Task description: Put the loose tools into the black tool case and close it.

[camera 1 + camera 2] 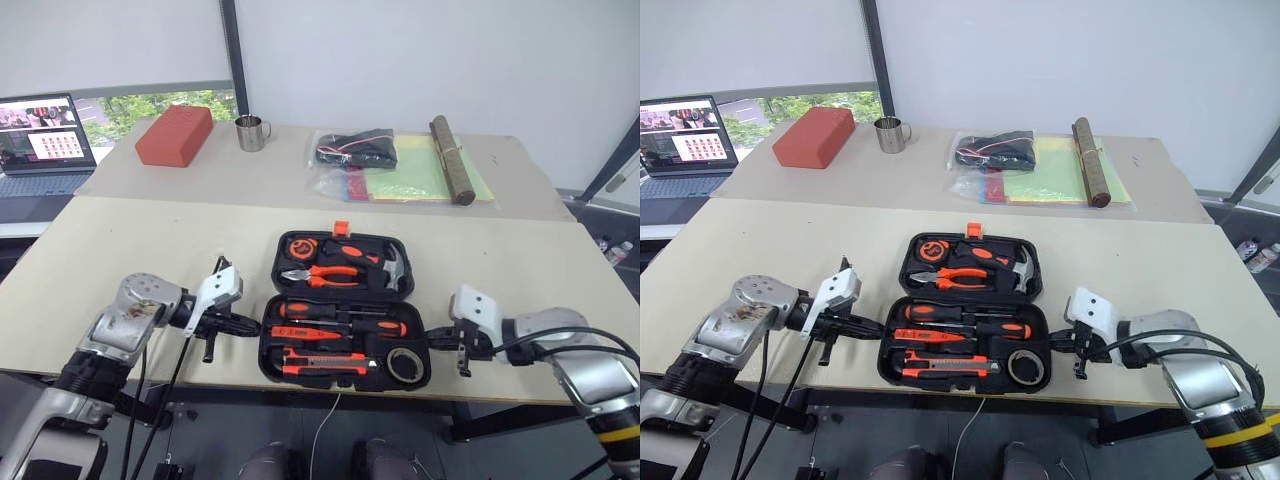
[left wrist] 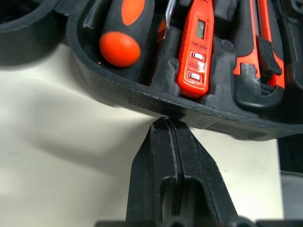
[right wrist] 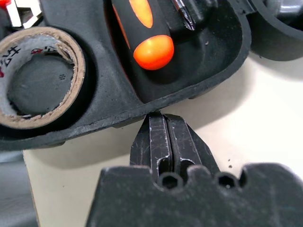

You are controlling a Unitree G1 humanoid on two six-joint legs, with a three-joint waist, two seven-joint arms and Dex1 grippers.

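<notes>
The black tool case [image 1: 345,384] lies open near the table's front edge, its orange latch [image 1: 341,228] on the far side. The near half holds two screwdrivers [image 1: 310,311] [image 1: 385,327], the tester pen [image 1: 310,332], the utility knife [image 1: 325,362] and the tape roll [image 1: 405,353], each in its recess. My left gripper [image 1: 250,325] is shut, its tip against the near half's left wall [image 2: 142,97]. At the opposite end, my right gripper [image 1: 437,342] is shut too, its tip touching the right wall [image 3: 118,113] beside the tape roll [image 3: 78,56].
The far half holds a tape measure [image 1: 299,246], pliers [image 1: 325,275] and a hammer [image 1: 392,268]. On the back table stand a red block [image 1: 175,135], a metal cup [image 1: 251,132], a black bundle in clear plastic [image 1: 357,148], a brown roll [image 1: 452,160] and a laptop [image 1: 45,135].
</notes>
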